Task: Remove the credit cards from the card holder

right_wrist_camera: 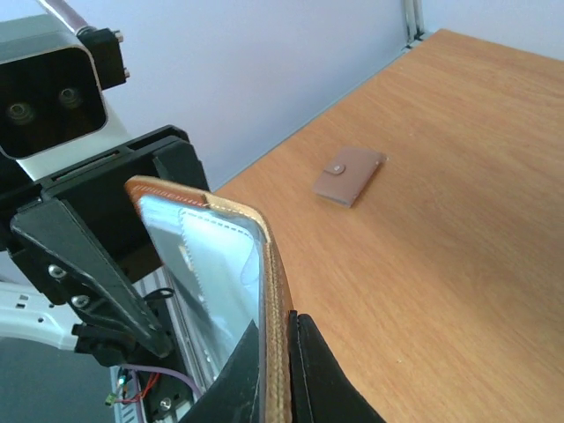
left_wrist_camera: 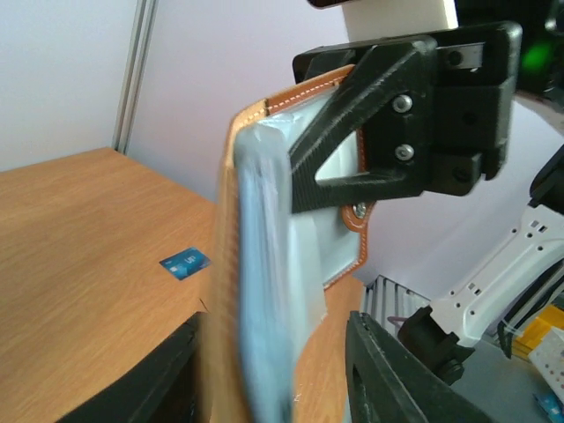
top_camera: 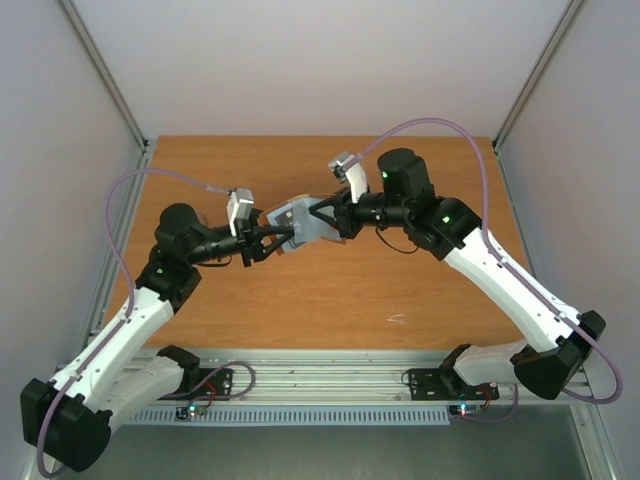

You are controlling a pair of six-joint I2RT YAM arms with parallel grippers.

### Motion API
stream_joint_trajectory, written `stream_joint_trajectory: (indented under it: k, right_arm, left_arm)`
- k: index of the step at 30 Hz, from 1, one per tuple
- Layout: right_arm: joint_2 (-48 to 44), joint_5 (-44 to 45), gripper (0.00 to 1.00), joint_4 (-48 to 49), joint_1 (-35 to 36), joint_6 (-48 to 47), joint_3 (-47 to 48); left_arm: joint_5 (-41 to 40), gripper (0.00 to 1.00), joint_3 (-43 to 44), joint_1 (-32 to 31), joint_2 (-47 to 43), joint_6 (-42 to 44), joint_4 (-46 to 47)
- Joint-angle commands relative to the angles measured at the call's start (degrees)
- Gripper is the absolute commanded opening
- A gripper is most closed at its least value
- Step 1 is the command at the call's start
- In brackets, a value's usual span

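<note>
One card, the blue one (left_wrist_camera: 185, 262), lies flat on the table (top_camera: 330, 300), well apart from the card holder (top_camera: 298, 222). I judge that part of the job done. My left wrist view shows it best; from above I cannot find it, probably because my arms cover it.

Only my right gripper is clamped on the card holder, which hangs in the air over the middle of the table, between my grippers. My left gripper (top_camera: 280, 240) sits open around its left, nearer edge. My right gripper (top_camera: 322, 215) pinches the opposite leather edge from the right and far side. The holder is spread open, and its pale blue-grey lining with stitched pockets faces my right wrist camera.

No black or red card shows anywhere, neither on the table nor poking out of a pocket. I cannot tell whether they sit deep in the pockets or lie somewhere hidden. By my reckoning, two cards may be left to draw out.

With only my right gripper holding the leather, the left one would need to reach into a pocket.

Something small, flat and brown with a snap-like dot (right_wrist_camera: 350, 174) rests on the table toward the far side. I cannot say what it is.
</note>
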Motion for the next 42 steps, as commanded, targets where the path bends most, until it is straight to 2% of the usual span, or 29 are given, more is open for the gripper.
stream_joint_trajectory:
  k: [1,11,14,18,19,21,25,27,28,30,32,34,36,40,42]
  right_arm:
    - [-3.65,-7.30,0.01,3.72,-2.74,1.61,-1.92]
    - [-6.62,-13.62,0.01,4.70,-4.37,2.63,-2.20]
    - [-5.77,-15.88,0.01,6.32,-4.38,4.28,-2.17]
    - [-4.08,-16.44,0.01,8.79,-4.40,6.17,-2.92]
    - [-3.77,-17.03,0.01,9.47,-4.37,6.56,-3.23]
    - [-3.57,-18.36,0.01,10.77,-4.29,7.11,-3.82]
    - [-5.31,-19.27,0.01,12.87,-4.38,6.81,-6.44]
    - [-5.88,-16.09,0.01,9.89,-4.42,4.41,-6.77]
    - [-6.07,-11.58,0.08,7.50,-4.49,3.40,-6.57]
    - [-6.18,0.96,0.30,1.89,-5.17,3.10,-5.61]
    - [-5.54,14.00,0.35,-4.67,-6.46,4.33,-4.11]
    - [-3.48,22.76,0.39,-11.13,-6.74,3.80,-2.07]
    - [-1.72,24.34,0.41,-15.41,-6.75,3.02,-0.59]
    - [-0.22,16.73,0.41,-14.17,-4.59,2.05,-1.19]
    - [0.24,11.59,0.41,-10.01,-0.92,0.38,-1.83]
  left_arm:
    - [-0.31,0.42,0.62,-0.23,-2.93,-1.06,3.10]
    - [-1.86,0.41,-1.38,-0.22,-6.43,-1.41,4.20]
    - [-3.00,0.43,-1.06,-0.29,-5.80,-1.12,3.78]
    - [-0.03,0.47,-1.23,-0.88,-4.82,-0.26,5.46]
    - [-0.32,0.46,-1.23,-0.99,-4.48,-0.43,5.55]
    - [-1.64,0.33,-1.26,-1.09,-3.90,-0.79,5.28]
    - [-2.68,0.01,-1.58,-1.10,-3.49,-1.01,5.44]
    - [-5.49,0.00,-1.27,-1.10,-3.37,-1.26,3.68]
    - [-8.07,0.00,-0.84,-1.10,-3.12,-1.41,1.63]
    - [-18.06,0.00,1.12,-1.06,-2.22,-1.49,-6.04]
    - [-31.57,0.00,3.77,-0.89,-0.39,-1.27,-16.94]
    - [-42.30,0.00,5.09,-0.92,1.75,3.75,-24.95]
    - [-51.63,0.00,5.11,-1.09,4.09,12.13,-30.37]
    - [-59.06,0.00,1.35,-1.50,6.29,40.53,-30.10]
    - [-61.09,0.00,0.66,-1.62,6.23,48.07,-27.58]
